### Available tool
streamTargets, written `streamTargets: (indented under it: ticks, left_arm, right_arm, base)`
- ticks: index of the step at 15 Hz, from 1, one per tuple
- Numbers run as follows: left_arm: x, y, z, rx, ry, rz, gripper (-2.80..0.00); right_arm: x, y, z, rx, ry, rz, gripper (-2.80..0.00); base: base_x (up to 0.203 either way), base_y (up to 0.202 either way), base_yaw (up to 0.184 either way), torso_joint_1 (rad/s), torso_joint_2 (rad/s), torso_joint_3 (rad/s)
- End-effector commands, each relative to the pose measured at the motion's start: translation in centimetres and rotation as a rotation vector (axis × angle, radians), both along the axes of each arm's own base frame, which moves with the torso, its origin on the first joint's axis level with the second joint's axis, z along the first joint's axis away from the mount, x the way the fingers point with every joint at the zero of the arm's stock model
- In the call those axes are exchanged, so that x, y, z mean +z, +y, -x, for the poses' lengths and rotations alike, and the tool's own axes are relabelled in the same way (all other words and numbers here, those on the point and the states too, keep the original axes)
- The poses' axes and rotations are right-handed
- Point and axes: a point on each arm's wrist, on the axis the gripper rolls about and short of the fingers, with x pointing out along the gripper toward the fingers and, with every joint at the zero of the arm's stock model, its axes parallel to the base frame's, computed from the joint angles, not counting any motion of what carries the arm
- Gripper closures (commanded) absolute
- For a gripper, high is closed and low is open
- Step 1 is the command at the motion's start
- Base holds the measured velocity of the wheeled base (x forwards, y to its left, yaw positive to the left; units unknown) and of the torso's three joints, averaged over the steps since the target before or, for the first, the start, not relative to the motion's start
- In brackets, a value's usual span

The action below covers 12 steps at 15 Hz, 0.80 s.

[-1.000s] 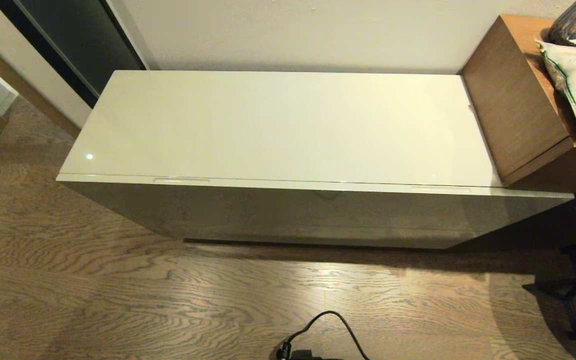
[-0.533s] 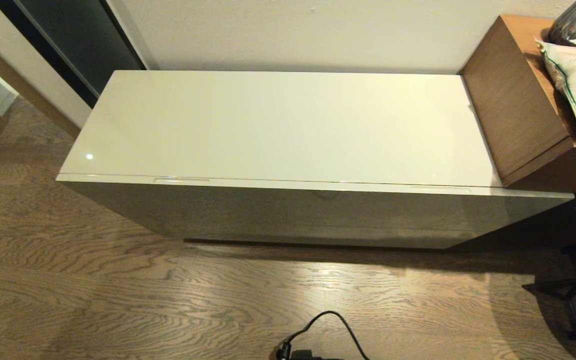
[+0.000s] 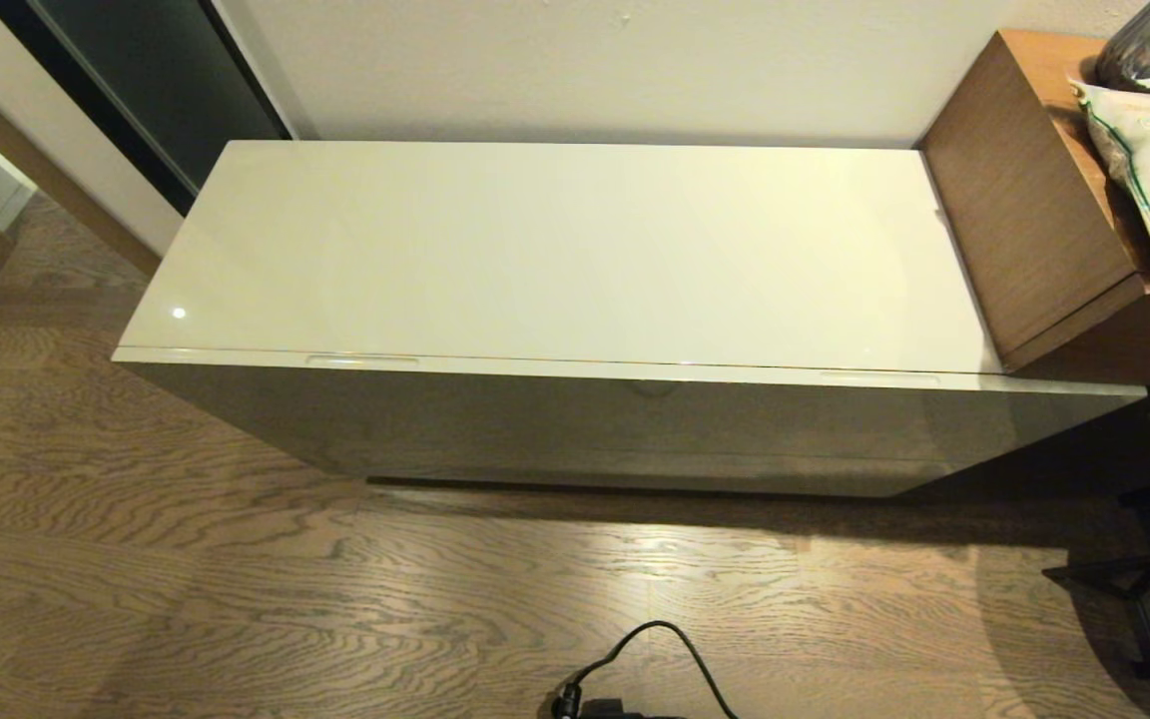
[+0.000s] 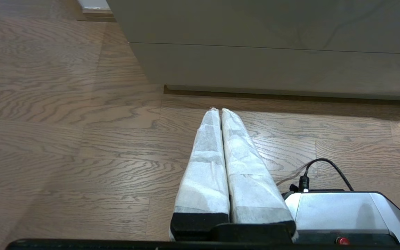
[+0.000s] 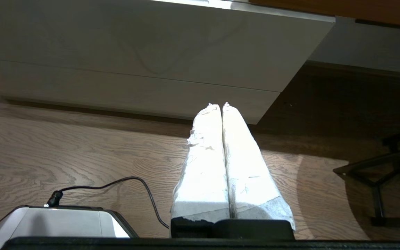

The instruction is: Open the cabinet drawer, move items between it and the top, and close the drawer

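Both pincers hang low over the wood floor [image 3: 236,599] before the cabinet: left pincer [image 4: 219,110] and right pincer [image 5: 219,105] each pressed together, holding nothing. Cabinet drawer [image 3: 635,424] sits fully closed beneath the top [image 3: 555,250].

The top [image 3: 555,250] and the closed cabinet drawer [image 3: 635,429] are being viewed from above by the head camera. From low near the floor [image 4: 64,139], the drawer front is being faced by both wrist cameras, and the black cable [image 5: 116,184] is being shared.
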Motion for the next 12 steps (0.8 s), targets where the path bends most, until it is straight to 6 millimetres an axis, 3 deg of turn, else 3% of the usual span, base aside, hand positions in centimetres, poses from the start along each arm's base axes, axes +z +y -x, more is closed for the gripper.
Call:
streamTargets:
  ticks: [1,12]
  left_arm:
    - [0.0,0.0,0.0,0.0,0.0,0.0,0.0]
    - [0.0,0.0,0.0,0.001,0.0,0.0,0.0]
  right_arm:
    - [0.0,0.0,0.0,-0.001,-0.001,0.002,0.0]
    - [-0.01,0.0,0.0,0.001,0.001,0.003,0.0]
  base:
    - [0.0,0.0,0.0,0.0,0.0,0.0]
    - [0.0,0.0,0.0,0.0,0.0,0.0]
